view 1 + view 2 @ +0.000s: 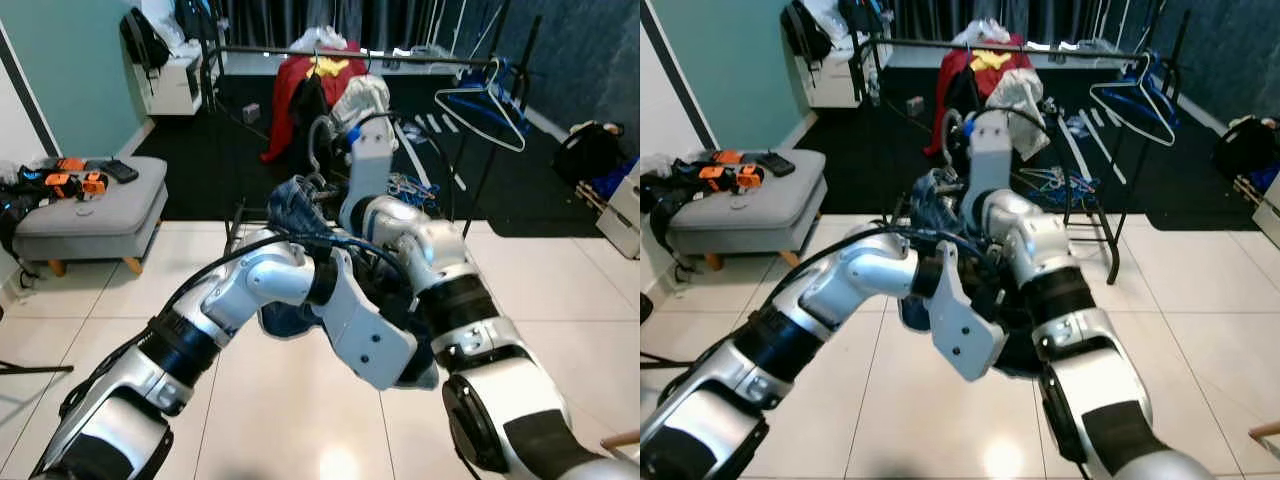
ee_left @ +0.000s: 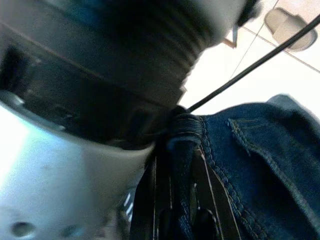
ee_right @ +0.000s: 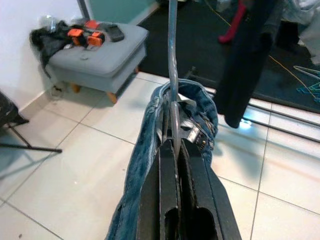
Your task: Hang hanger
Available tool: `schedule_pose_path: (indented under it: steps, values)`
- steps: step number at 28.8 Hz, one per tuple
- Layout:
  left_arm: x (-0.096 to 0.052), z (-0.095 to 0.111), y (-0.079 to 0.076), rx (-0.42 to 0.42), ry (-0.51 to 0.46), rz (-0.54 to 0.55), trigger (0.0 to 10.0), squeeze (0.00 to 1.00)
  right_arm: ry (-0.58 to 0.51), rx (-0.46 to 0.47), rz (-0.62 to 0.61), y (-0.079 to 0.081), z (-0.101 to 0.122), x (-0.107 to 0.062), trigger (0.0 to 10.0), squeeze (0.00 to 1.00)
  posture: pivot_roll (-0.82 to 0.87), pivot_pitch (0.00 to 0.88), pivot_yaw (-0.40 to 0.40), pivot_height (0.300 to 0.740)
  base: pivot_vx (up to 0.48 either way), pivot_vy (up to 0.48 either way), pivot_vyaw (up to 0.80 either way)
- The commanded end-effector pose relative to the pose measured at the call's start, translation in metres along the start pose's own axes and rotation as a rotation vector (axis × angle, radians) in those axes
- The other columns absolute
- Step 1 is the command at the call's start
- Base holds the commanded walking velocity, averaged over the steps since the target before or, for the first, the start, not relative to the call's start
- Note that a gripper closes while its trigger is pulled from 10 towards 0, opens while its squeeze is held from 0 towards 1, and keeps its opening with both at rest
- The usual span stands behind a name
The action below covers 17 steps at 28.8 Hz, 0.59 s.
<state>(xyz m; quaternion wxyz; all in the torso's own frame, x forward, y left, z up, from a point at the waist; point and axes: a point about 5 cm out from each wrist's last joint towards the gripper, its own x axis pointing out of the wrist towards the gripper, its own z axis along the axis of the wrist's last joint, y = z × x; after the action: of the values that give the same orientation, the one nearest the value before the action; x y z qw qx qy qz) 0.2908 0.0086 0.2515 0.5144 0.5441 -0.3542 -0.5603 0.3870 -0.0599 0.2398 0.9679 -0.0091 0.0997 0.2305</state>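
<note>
A blue denim garment (image 1: 292,205) hangs on a metal wire hanger (image 3: 172,65), held in front of me above the tiled floor. My right gripper (image 3: 174,145) is shut on the hanger's wire neck, where it comes up out of the denim waistband. The hook (image 1: 316,148) stands up beside my right wrist. My left gripper (image 2: 181,150) is crossed under the right arm and is shut on a fold of the denim (image 2: 250,150). The black clothes rail (image 1: 340,53) stands further back, above the dark carpet.
A blue hanger (image 1: 482,105) hangs on the rail and a red garment (image 1: 300,85) lies behind it. On the left stands a grey ottoman (image 1: 100,205) with orange-and-black items on it. Bags lie at the far right (image 1: 585,150). The rail's base bars (image 3: 280,117) cross the floor ahead.
</note>
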Motion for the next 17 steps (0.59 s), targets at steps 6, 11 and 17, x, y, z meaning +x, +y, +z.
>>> schedule_pose_path:
  steps: [6, 11, 17]
  values:
    - [-0.014, -0.007, 0.024, 0.012, 0.053, 0.151, 10.0, 0.00, -0.202, 0.187, 0.248, 0.024, 0.025, -0.011, 10.0, 0.00, -0.11, 0.000, -0.018, 0.740, 0.000, 0.000, 0.00]
    - [-0.013, -0.006, 0.014, -0.025, 0.044, 0.119, 10.0, 0.00, -0.274, 0.274, 0.283, 0.022, 0.036, -0.015, 10.0, 0.00, -0.11, 0.000, -0.017, 0.740, 0.000, 0.000, 0.00]
    - [-0.003, 0.007, -0.037, -0.181, -0.029, -0.030, 10.0, 0.00, -0.421, 0.500, 0.371, 0.006, 0.060, -0.026, 10.0, 0.00, -0.11, 0.000, -0.014, 0.740, 0.000, 0.000, 0.00]
